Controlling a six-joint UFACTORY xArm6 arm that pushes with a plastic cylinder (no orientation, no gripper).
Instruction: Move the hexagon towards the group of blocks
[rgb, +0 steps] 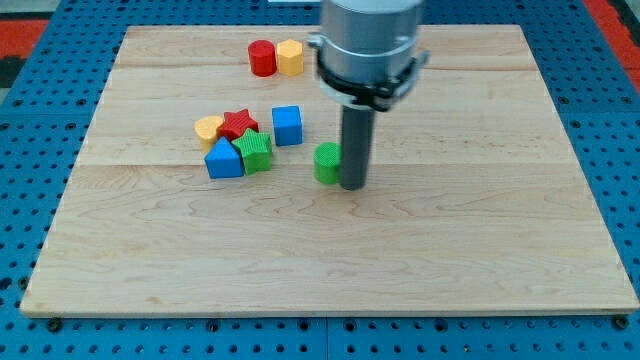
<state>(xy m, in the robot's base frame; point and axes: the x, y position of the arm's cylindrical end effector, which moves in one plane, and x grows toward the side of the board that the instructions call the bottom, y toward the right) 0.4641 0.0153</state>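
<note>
A green cylinder (326, 162) lies near the middle of the wooden board (330, 250). My tip (352, 186) rests on the board right beside the cylinder's right side, touching or nearly touching it. To the cylinder's left is a group of blocks: a yellow heart-like block (209, 128), a red star (238, 124), a blue cube (287, 125), a green star-like block (256, 151) and a blue triangular block (223, 160). The cylinder stands a short gap to the right of this group.
A red cylinder (262, 58) and a yellow hexagon-like block (290, 57) stand side by side near the view's top edge of the board. The arm's grey body (366, 45) hangs over the top middle. Blue pegboard (40, 150) surrounds the board.
</note>
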